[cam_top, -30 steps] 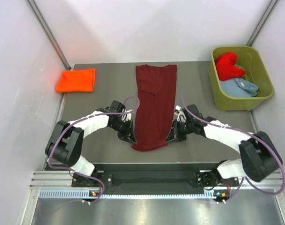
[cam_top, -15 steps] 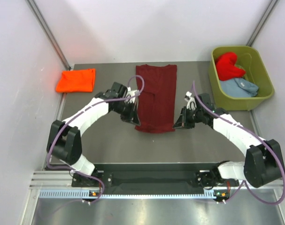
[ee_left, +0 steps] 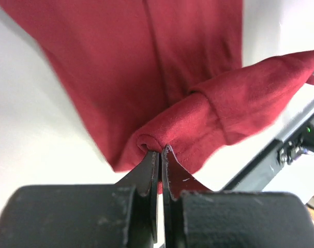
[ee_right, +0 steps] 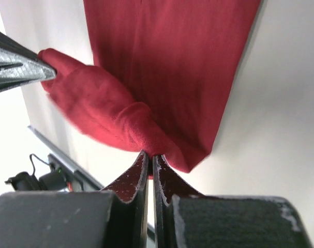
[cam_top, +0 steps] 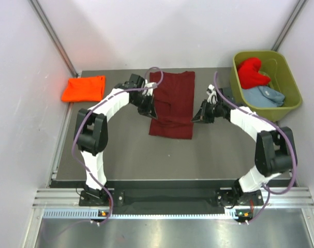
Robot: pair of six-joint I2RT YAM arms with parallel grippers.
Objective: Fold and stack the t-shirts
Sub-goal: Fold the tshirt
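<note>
The dark maroon t-shirt [cam_top: 172,106] lies as a long strip in the middle of the table, its near end lifted and doubled back over the rest. My left gripper [cam_top: 150,111] is shut on the shirt's left hem corner [ee_left: 157,139]. My right gripper [cam_top: 196,118] is shut on the right hem corner [ee_right: 146,139]. Both hold the cloth above the lower layer. The bright orange t-shirt [cam_top: 84,88] lies folded at the far left. The bright red t-shirt [cam_top: 251,72] and the pale grey-blue t-shirt [cam_top: 264,96] lie crumpled in the tub.
The olive-green plastic tub [cam_top: 290,82] stands at the far right corner. White walls close in the table on the left, right and back. The arms' black mounting rail [cam_top: 167,195] runs along the near edge.
Both grippers have carried the maroon shirt's near hem away from the near edge towards the collar, so the shirt is now doubled over and looks much shorter.
</note>
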